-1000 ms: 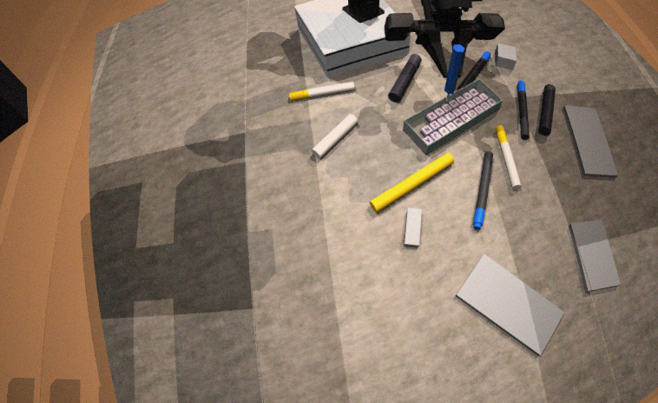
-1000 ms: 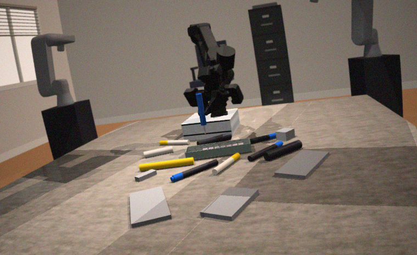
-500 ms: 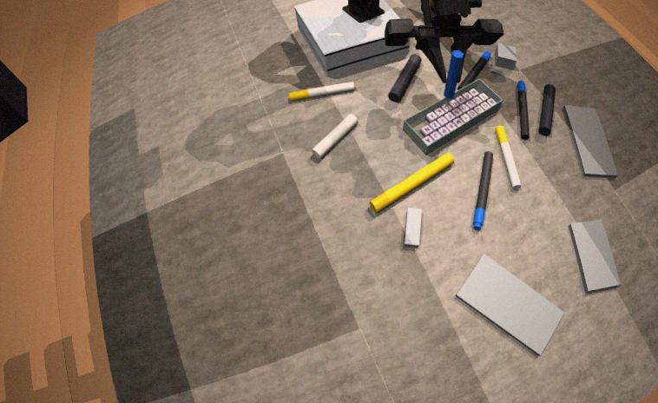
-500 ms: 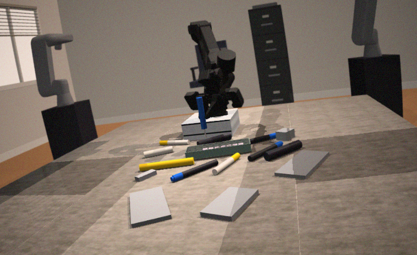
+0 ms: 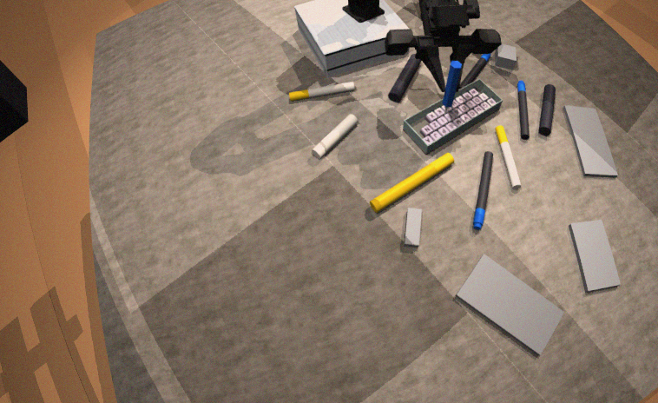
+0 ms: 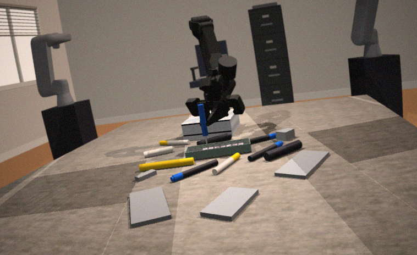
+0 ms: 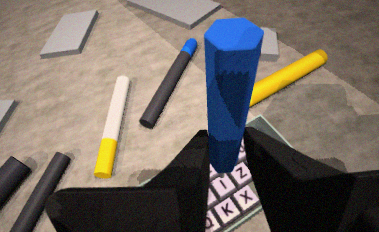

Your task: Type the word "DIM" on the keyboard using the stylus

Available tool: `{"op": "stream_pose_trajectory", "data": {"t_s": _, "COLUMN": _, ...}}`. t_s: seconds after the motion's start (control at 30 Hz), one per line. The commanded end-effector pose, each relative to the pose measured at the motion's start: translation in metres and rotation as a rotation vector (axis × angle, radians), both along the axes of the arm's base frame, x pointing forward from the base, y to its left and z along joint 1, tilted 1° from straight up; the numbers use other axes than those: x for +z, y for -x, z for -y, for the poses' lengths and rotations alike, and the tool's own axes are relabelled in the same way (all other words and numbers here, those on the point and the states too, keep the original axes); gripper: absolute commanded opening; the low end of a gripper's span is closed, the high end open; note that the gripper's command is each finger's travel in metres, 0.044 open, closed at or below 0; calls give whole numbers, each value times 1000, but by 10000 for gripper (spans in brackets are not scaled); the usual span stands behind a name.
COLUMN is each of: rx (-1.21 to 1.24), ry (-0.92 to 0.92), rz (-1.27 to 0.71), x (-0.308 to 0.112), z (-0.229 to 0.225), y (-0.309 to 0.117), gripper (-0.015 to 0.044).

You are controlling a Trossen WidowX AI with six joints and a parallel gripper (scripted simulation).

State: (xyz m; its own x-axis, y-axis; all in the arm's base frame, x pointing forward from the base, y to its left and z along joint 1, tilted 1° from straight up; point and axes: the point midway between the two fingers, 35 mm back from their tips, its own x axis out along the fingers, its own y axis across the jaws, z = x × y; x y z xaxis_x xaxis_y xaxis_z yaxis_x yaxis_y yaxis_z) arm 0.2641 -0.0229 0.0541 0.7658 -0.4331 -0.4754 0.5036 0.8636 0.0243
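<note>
The blue hexagonal stylus [image 5: 452,80] [image 6: 202,118] [image 7: 231,95] stands nearly upright in my gripper [image 5: 450,90] [image 6: 207,122] [image 7: 225,136], which is shut on it. The keyboard [image 5: 414,135] [image 6: 223,152] [image 7: 269,131] is a dark green tray with pale lettered keys. The stylus points down over its left-middle part, its thin tip low at the keys. In the wrist view the stylus's lower end shows just above the I key [image 7: 223,185], with Z, K and X beside it. The tip itself is hidden there, so contact and the exact key cannot be told.
A yellow marker [image 5: 411,182] [image 6: 166,163] [image 7: 288,77] and a yellow-and-white pen [image 5: 508,157] [image 7: 114,120] lie in front of the keyboard. Black pens, white pens and grey slabs [image 5: 510,304] [image 6: 229,203] lie around. A white box [image 5: 354,40] [image 6: 197,129] stands behind.
</note>
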Motion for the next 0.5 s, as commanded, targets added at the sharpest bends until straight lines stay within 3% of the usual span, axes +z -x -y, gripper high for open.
{"op": "stream_pose_trajectory", "data": {"t_s": 0.0, "rx": -6, "ry": 0, "rz": 0, "x": -2, "z": 1, "y": 1, "gripper": 0}}
{"op": "stream_pose_trajectory", "data": {"t_s": 0.1, "rx": -6, "ry": 0, "rz": 0, "x": -2, "z": 1, "y": 1, "gripper": 0}}
{"op": "stream_pose_trajectory", "data": {"t_s": 0.2, "rx": -6, "ry": 0, "rz": 0, "x": -3, "z": 2, "y": 2, "gripper": 79}}
{"op": "stream_pose_trajectory", "data": {"t_s": 0.47, "rx": -6, "ry": 0, "rz": 0, "x": -6, "z": 2, "y": 2, "gripper": 81}}
